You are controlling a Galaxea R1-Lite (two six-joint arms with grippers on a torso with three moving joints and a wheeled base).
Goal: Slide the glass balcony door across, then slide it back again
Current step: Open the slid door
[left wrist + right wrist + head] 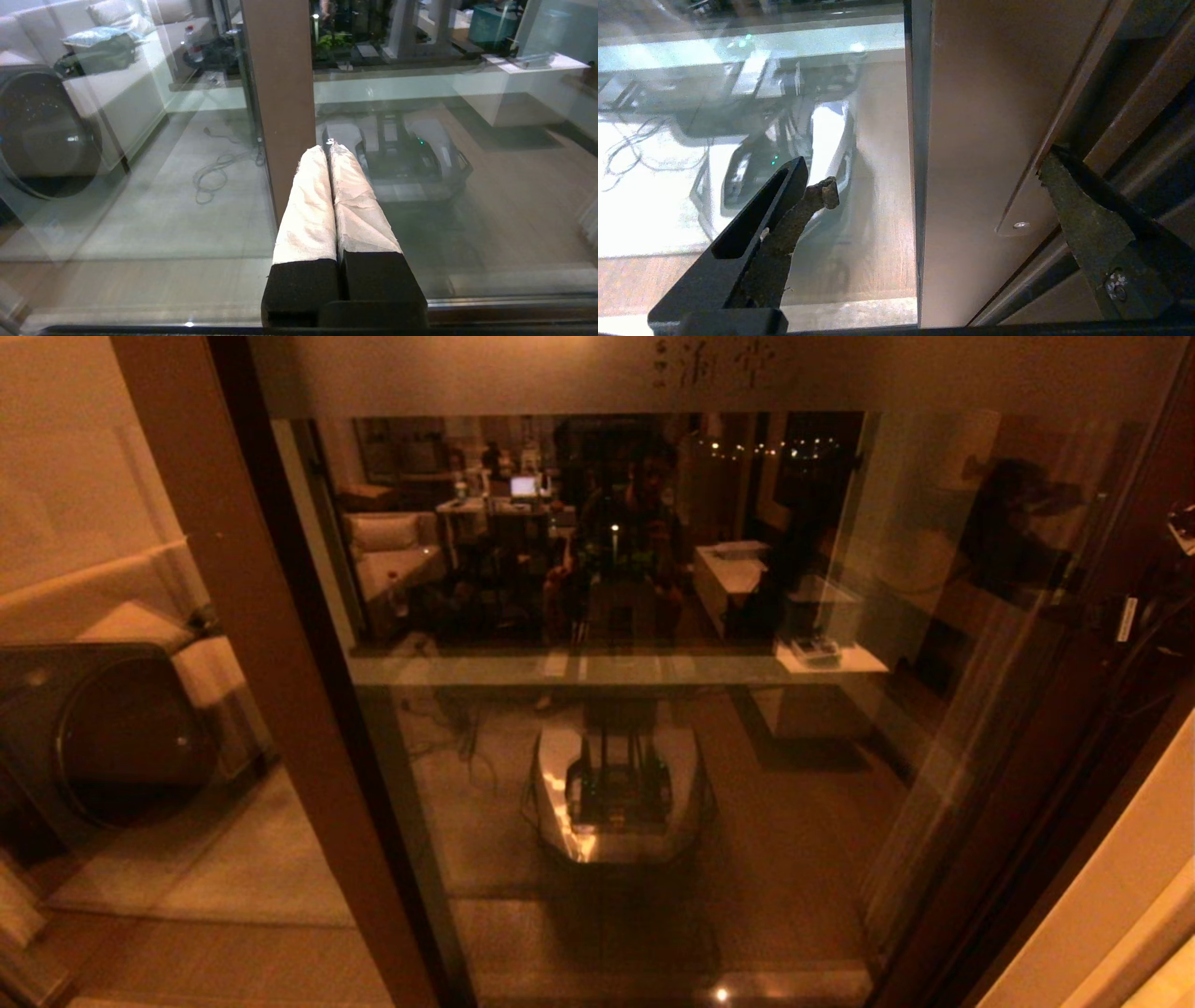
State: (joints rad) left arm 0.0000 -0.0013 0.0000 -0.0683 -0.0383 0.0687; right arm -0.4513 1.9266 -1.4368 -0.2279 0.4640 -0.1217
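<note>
The glass balcony door [597,709] had a brown frame and a frosted top band with small dark characters. The left claw [329,149] wore white wrapping over black; the right claw [934,177] was black.

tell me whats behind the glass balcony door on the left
Through the glass balcony door, at left, a dark round-fronted washing machine stands on pale floor tiles. Reflections and the brown frame stile cover the rest.
</note>
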